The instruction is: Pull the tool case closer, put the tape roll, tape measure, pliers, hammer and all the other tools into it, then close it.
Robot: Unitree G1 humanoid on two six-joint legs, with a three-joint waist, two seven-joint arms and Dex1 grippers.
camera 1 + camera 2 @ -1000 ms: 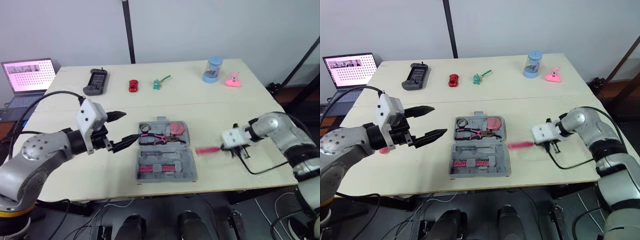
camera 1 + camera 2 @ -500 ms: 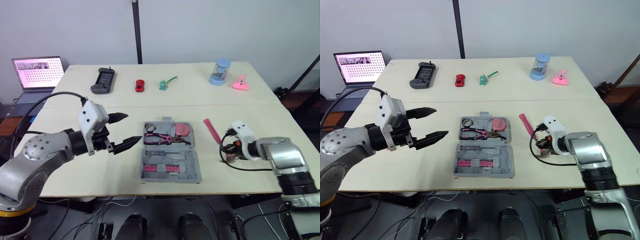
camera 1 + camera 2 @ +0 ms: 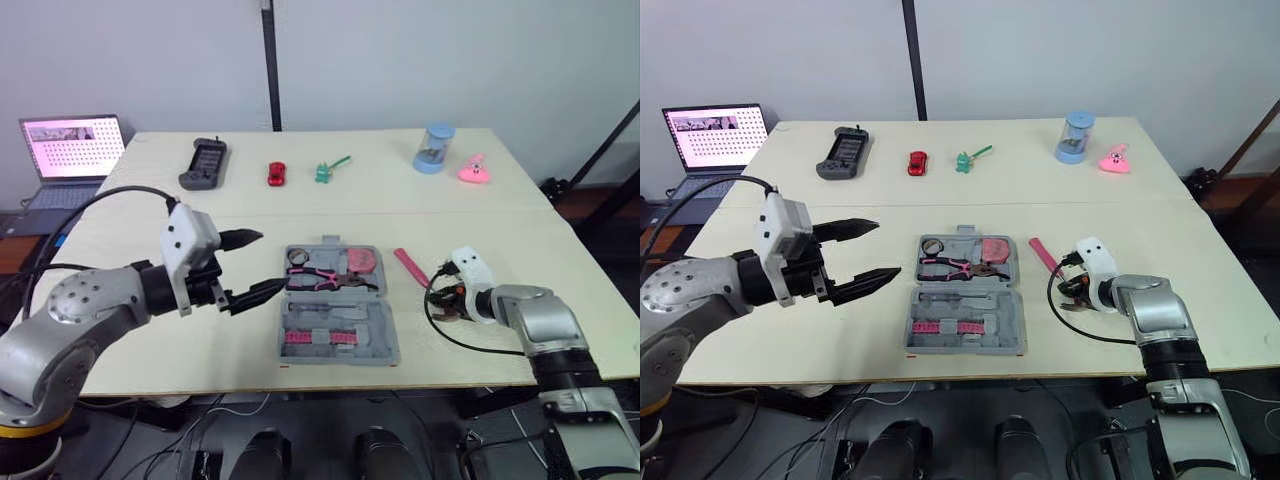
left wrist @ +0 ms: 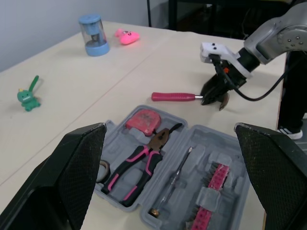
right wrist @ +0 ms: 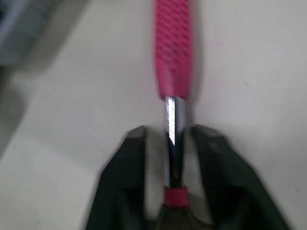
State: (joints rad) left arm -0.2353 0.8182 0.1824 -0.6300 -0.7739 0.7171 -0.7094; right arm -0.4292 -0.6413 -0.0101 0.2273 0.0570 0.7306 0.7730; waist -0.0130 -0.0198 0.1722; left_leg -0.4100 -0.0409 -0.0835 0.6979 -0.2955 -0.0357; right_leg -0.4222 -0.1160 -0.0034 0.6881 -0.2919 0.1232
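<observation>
While left hand (image 3: 273,260) hovers wide open beside tool case (image 3: 338,330), right hand (image 3: 445,300) meets hammer (image 3: 410,266); cannot tell its grip.

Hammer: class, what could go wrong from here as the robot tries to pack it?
1. The right gripper straddles the thin shiny shaft of the hammer, not its pink grip; once pinched there it may slip or swing.
2. The open tool case already holds pliers and other tools; a hammer dropped across them could stop the lid closing.
</observation>
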